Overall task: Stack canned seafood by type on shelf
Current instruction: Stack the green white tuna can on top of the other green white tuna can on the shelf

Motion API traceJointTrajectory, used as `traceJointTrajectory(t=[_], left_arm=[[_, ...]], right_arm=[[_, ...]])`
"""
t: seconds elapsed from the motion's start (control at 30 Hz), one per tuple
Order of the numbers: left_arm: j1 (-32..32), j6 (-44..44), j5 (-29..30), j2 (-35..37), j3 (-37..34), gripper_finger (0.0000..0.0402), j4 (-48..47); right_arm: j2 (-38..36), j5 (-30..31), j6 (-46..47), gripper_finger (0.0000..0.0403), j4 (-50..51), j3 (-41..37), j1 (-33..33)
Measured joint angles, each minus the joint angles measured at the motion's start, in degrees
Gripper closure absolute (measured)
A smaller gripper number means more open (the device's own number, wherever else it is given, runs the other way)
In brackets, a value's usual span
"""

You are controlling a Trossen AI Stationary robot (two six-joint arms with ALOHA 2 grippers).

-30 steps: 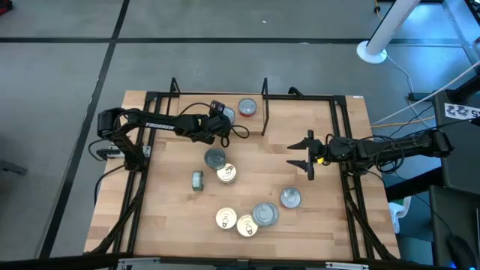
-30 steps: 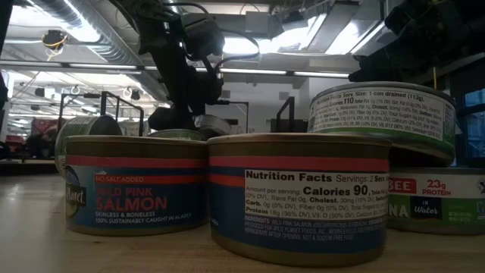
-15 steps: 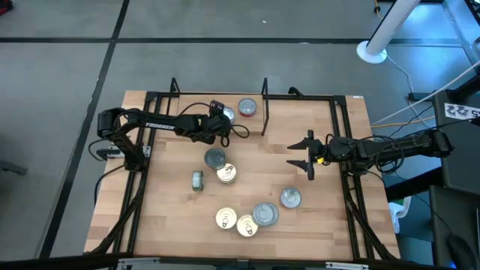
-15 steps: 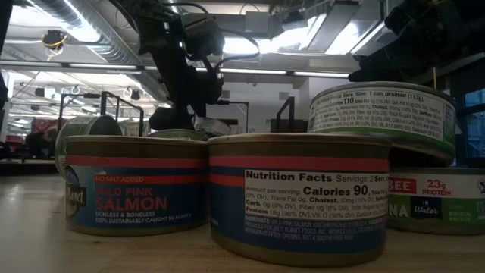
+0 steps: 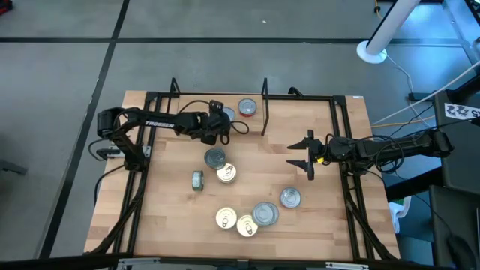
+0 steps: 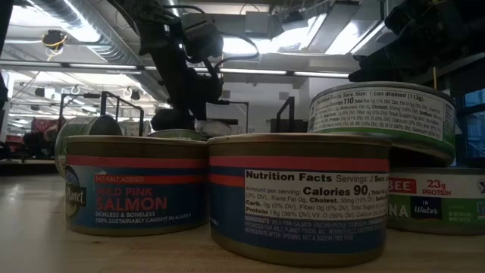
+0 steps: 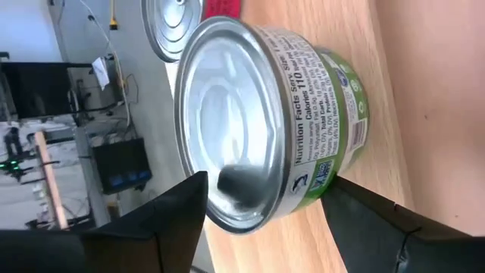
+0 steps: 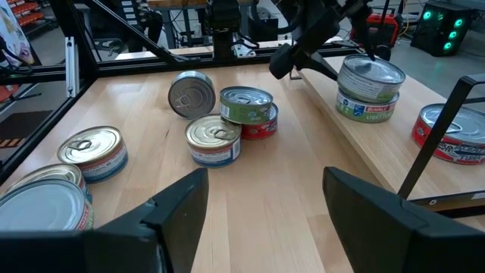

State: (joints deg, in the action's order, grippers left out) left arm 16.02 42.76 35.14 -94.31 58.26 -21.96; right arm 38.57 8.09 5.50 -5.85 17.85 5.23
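A green-labelled can (image 7: 265,121) is set on the shelf (image 8: 379,148) at the table's (image 5: 172,217) twelve o'clock, flanked by the spread, empty fingers of the left gripper (image 5: 223,120); a red-labelled can (image 5: 247,108) stands beside it. Seven more cans (image 5: 238,196) are scattered toward six o'clock. The right gripper (image 5: 304,156) is held wide and empty at three o'clock.

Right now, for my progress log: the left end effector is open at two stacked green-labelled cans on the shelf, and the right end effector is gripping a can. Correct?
No. The right end effector is open and empty, as the right wrist view shows. The rest holds: the left end effector is open at the two stacked green-labelled cans on the shelf.
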Motion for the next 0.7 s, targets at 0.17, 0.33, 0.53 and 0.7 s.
traceJointTrajectory(t=[0.17, 0.33, 0.53, 0.7], left_arm=[[0.99, -0.02, -0.15, 0.20, 0.00, 0.0149, -0.03], [1.02, 0.04, 0.03, 0.25, 0.00, 0.0149, -1.04], [1.02, -2.41, 0.44, 0.38, 0.04, 0.0149, -3.98], [0.78, -5.00, 0.25, 1.12, 0.02, 0.0149, -4.37]], right_arm=[[0.00, -0.01, 0.08, 0.0143, 0.00, 0.02, -0.01], [0.00, -0.01, 0.11, 0.0143, 0.00, 0.02, -0.02], [0.00, 0.00, 0.12, 0.0143, 0.04, 0.02, -0.02], [0.00, -0.01, 0.15, 0.0143, 0.07, 0.02, -0.02]])
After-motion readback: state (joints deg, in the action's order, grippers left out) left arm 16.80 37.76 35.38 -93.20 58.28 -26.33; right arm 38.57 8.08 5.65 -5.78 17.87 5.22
